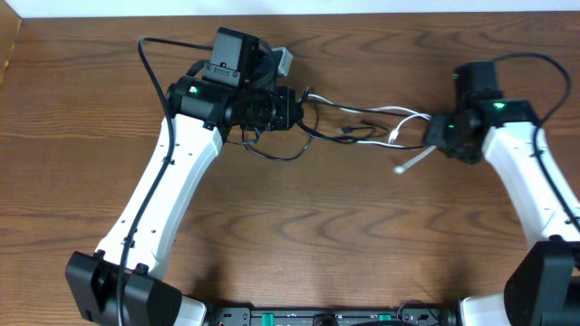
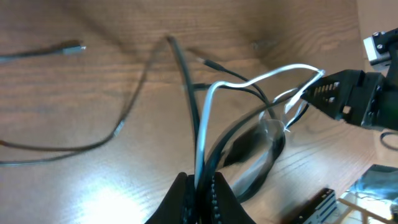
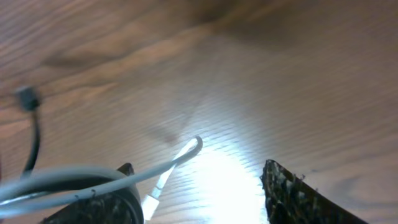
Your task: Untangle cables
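left tool [image 2: 200,186] clamped on the cables [image 2: 204,124], white and black together. they stretched sideways over the tabletop [image 1: 299,226] to the right tool [image 3: 198,169] — spread open, white strand against one finger.

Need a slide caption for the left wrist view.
Left gripper pinching the white cable and black cable; the white one reaches the right gripper, above a wooden table.
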`<state>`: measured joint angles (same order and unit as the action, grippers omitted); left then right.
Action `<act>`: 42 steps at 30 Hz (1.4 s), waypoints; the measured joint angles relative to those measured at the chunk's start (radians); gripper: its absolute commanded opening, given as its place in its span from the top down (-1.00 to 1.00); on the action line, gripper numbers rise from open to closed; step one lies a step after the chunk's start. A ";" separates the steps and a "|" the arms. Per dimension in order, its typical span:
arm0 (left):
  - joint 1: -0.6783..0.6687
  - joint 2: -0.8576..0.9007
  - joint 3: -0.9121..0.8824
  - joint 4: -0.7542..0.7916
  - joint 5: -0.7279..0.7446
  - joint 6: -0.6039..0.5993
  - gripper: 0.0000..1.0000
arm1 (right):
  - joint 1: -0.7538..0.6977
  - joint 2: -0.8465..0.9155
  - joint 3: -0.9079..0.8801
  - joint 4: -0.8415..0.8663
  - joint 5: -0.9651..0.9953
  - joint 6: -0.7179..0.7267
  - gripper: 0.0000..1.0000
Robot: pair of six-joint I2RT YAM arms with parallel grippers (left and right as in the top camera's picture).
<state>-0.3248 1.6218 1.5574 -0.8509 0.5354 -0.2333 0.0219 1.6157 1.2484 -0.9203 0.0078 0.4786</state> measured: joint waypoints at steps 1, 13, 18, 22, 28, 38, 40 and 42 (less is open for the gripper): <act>0.000 0.000 0.000 0.006 -0.004 0.015 0.85 | -0.036 0.000 0.000 -0.011 0.000 -0.018 -0.31; 0.045 0.000 0.000 0.074 -0.045 0.126 0.85 | -0.279 0.000 0.000 -0.073 -0.081 -0.172 -0.38; 0.092 0.000 0.000 0.087 -0.058 0.130 0.85 | -0.312 0.000 0.000 -0.058 -0.138 -0.209 -0.34; 0.168 -0.005 0.000 0.113 -0.067 0.130 0.85 | -0.346 0.000 0.000 -0.056 -0.133 -0.189 -0.33; 0.259 -0.069 0.000 0.118 -0.064 0.130 0.85 | -0.414 0.000 0.000 -0.036 -0.134 -0.172 -0.34; 0.235 -0.120 -0.001 0.213 0.150 0.060 0.85 | -0.378 0.000 0.000 0.056 -0.590 -0.425 -0.48; 0.213 -0.120 -0.001 0.226 0.202 0.026 0.85 | -0.365 -0.005 0.000 0.075 -0.676 -0.455 -0.50; 0.180 -0.120 -0.001 0.225 0.227 0.007 0.85 | -0.353 -0.018 0.000 0.088 -0.735 -0.476 -0.49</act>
<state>-0.1452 1.5021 1.5562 -0.6262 0.7628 -0.2260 -0.3313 1.5974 1.2484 -0.8322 -0.7273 0.0029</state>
